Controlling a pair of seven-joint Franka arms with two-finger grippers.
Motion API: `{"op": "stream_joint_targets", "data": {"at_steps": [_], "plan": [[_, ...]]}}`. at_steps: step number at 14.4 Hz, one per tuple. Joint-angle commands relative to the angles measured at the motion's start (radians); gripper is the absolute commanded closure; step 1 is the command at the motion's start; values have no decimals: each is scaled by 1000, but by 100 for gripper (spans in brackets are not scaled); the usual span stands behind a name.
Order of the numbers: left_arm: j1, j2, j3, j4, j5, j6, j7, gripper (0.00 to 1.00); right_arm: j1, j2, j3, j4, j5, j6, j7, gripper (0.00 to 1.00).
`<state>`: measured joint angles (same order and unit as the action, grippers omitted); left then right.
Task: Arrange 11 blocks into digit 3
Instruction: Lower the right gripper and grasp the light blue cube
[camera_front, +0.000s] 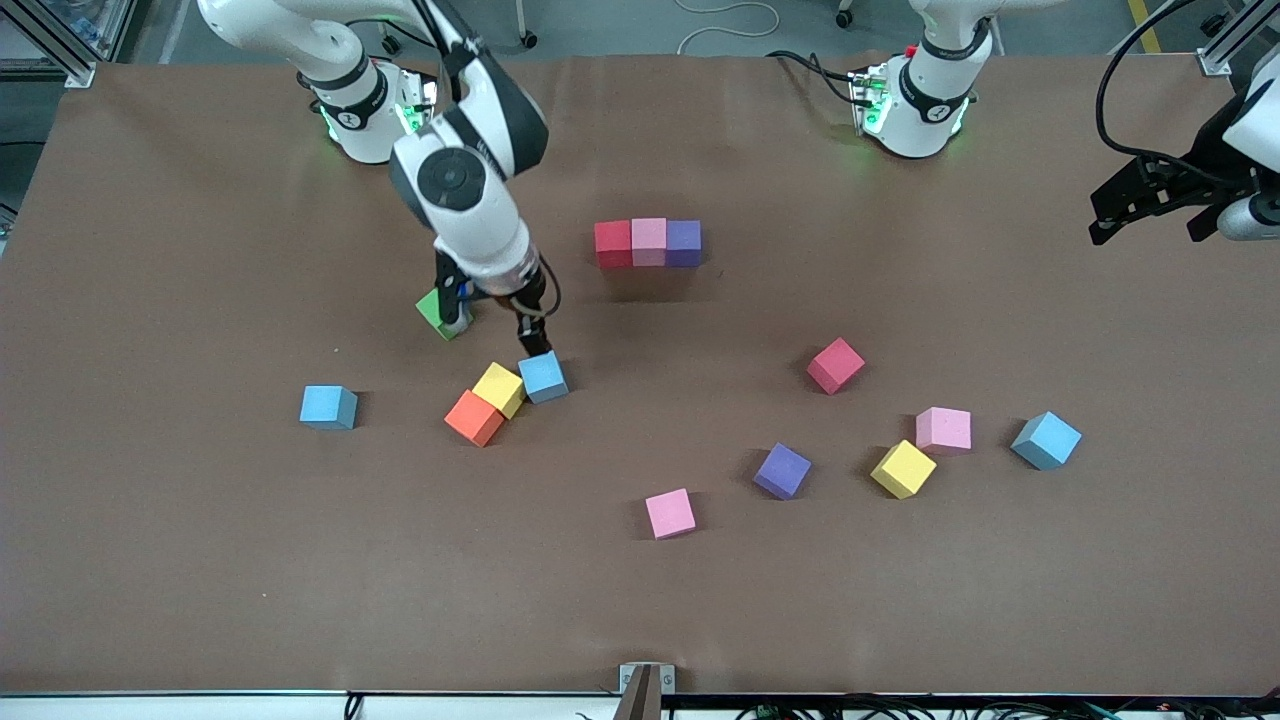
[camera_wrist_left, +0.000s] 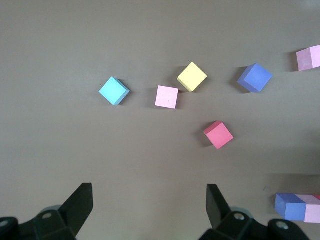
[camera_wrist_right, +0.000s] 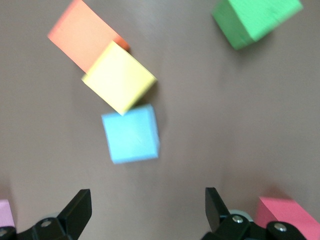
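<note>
White arms, black pincers, cables

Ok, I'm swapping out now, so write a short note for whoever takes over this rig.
Right hand: open, empty, low over the table by the touching orange, yellow and blue blocks; green block beside it.
Left hand: open, empty, waiting at the left arm's end of the table.
Done: one bar of red, pink, purple blocks.
Left: eight more blocks for the digit 3; the loose ones lie scattered nearer the front camera.
</note>
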<state>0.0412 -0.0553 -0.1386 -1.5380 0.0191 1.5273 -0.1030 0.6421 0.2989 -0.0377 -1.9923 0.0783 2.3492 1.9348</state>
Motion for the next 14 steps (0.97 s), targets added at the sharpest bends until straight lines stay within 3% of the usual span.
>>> {"op": "stream_joint_targets", "data": {"at_steps": [1,14], "plan": [[-1,6,-3,9,19,-1,17,0,-45,123,16,85,-46,-5,-42,0],[8,31,7,13,19,40,17,0,-44,247,16,119,-75,79,-46,0]]}}
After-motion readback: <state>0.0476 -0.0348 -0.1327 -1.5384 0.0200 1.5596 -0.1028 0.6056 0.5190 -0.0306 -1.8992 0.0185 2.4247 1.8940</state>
